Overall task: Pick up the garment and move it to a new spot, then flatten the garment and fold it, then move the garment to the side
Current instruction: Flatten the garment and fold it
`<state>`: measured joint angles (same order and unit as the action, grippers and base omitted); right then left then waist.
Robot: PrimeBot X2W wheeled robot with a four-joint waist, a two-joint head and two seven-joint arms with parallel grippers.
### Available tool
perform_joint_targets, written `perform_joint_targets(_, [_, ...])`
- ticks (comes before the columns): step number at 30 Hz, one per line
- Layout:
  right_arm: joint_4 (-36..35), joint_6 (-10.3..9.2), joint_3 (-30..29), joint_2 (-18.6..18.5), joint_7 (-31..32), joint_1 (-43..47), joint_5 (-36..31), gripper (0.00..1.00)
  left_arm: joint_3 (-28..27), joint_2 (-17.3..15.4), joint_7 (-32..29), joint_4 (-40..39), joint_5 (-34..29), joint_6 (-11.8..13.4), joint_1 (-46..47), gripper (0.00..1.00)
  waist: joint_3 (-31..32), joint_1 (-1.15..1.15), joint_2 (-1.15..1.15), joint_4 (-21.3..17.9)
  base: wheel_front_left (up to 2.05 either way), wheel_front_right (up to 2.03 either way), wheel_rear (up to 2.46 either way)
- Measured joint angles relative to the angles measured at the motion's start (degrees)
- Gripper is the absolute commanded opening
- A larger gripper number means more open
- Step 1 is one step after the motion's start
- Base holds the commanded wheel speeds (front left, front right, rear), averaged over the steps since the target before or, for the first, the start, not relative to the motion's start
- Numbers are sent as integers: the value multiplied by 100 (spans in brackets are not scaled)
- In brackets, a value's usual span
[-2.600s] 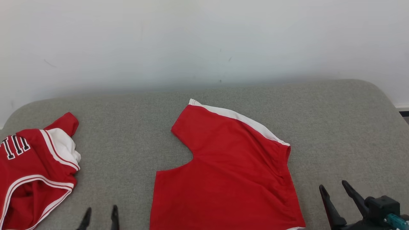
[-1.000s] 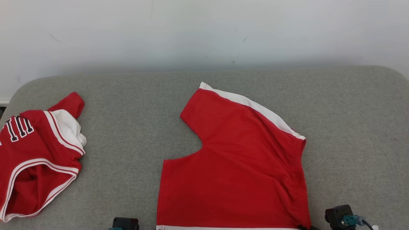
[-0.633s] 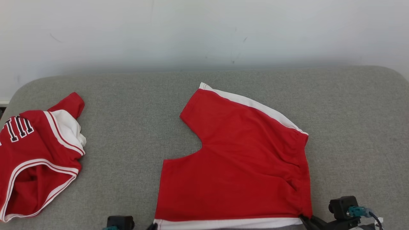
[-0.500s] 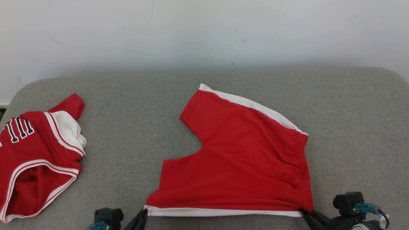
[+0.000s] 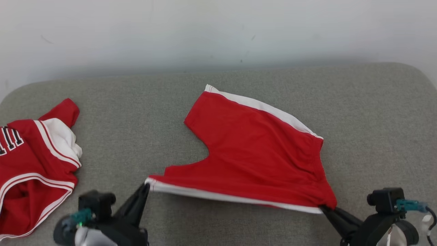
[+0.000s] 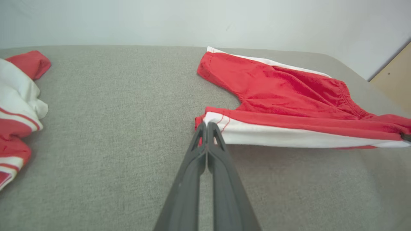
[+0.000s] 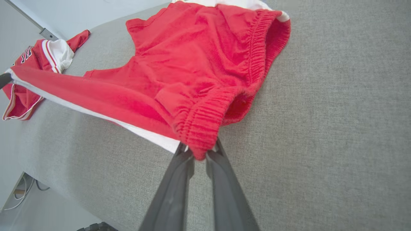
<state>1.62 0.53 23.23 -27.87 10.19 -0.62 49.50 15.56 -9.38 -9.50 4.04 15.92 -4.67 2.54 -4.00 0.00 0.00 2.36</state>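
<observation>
Left pincer [image 5: 146, 187] clenched on hem corner of red shorts [image 5: 259, 150]; right pincer [image 5: 323, 208] clenched on waistband corner. Near edge raised, far half on grey cushion [image 5: 136, 130]. Likely fold: move your pincers level, edge taut, lay onto far edge squarely.

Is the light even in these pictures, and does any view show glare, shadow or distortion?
Head view: soft even light, no glare on the shorts. Left wrist view: a faint shadow on the grey cushion under the raised shorts. Right wrist view: tilted, wide-angle stretch at the edges.
</observation>
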Motion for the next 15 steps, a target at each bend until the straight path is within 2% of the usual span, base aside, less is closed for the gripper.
perform_joint_targets(8, [-202, 57, -287, -82, 401, -726, 394, 0, -16, -338, -569, -80, 406, -240, 1358, 0, -363, 0, 1, -125, 0, 0, 0])
perform_joint_targets(15, [-131, 130, -323, 147, 728, -1526, 760, 0, -40, -525, -1103, 380, 797, -246, 2633, 0, -737, 1, 1, -299, 0, 0, 0])
